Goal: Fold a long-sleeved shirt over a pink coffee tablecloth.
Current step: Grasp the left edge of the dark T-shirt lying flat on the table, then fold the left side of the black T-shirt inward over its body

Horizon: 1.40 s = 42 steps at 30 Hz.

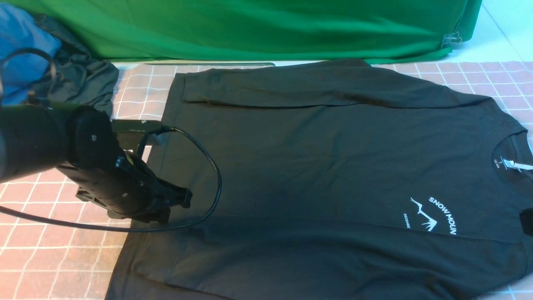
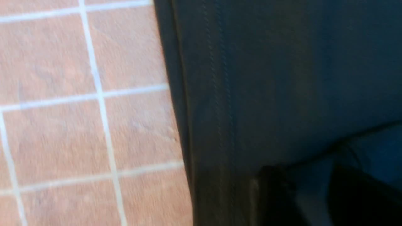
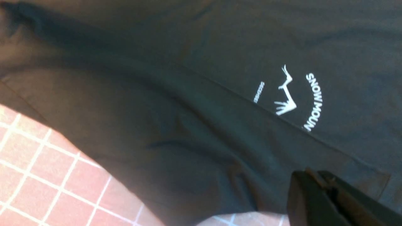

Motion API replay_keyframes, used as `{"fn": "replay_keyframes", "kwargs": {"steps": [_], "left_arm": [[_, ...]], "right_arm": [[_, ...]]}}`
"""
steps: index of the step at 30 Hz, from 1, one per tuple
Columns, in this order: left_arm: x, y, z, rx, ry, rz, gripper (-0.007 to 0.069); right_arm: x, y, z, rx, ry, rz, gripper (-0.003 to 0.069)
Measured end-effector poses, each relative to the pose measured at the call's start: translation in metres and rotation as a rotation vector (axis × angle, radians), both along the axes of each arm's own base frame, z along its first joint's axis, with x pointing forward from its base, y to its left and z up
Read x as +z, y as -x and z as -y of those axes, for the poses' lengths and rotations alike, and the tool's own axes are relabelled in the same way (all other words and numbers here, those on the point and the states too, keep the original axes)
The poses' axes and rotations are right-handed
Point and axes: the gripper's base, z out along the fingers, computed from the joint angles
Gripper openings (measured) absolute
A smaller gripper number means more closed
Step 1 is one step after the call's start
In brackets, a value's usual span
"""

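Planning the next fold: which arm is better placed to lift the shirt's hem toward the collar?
Left, probably. The left gripper hangs open right at the hem of the long-sleeved shirt, while the right gripper sits shut at the chest-print end near the collar.

- Front: forward and down over the whole long-sleeved shirt [image 1: 325, 158].
- Left wrist: close above its hem [image 2: 201, 94].
- Right wrist: close; shares chest print [image 3: 287, 97] with front.

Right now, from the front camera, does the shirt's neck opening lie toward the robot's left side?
No, the long-sleeved shirt has its round neck at the robot's right, beside the white mountain print.
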Motion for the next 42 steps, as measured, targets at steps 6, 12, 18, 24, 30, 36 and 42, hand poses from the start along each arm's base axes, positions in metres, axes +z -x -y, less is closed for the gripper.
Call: {"fn": "replay_keyframes", "kwargs": {"steps": [6,12,18,24,30,36,42], "left_arm": [[-0.015,-0.006,0.0,-0.011,-0.019,-0.015,0.047],[-0.023,-0.008,0.001,-0.011,-0.025,-0.038,0.05],[-0.023,-0.008,0.001,-0.012,-0.026,-0.046,0.043],[-0.023,-0.006,0.001,-0.003,-0.019,-0.08,0.0125],[-0.014,-0.002,0.0,-0.023,-0.031,-0.073,0.0044],[0.009,0.0,-0.003,-0.043,-0.04,0.024,0.0044],[0.036,-0.018,0.001,-0.046,-0.019,0.155,0.0044]], "right_arm": [[0.0,-0.001,0.0,0.001,-0.004,0.008,0.004],[0.001,-0.002,-0.001,-0.001,-0.011,0.022,0.004],[0.002,-0.002,-0.001,-0.002,-0.015,0.032,0.0041],[0.003,-0.003,-0.001,-0.003,-0.023,0.044,0.0043],[0.003,-0.003,-0.001,-0.004,-0.025,0.046,0.0044],[0.003,-0.003,-0.001,-0.004,-0.026,0.047,0.0044],[0.003,-0.003,-0.002,-0.004,-0.027,0.047,0.0044]]}}
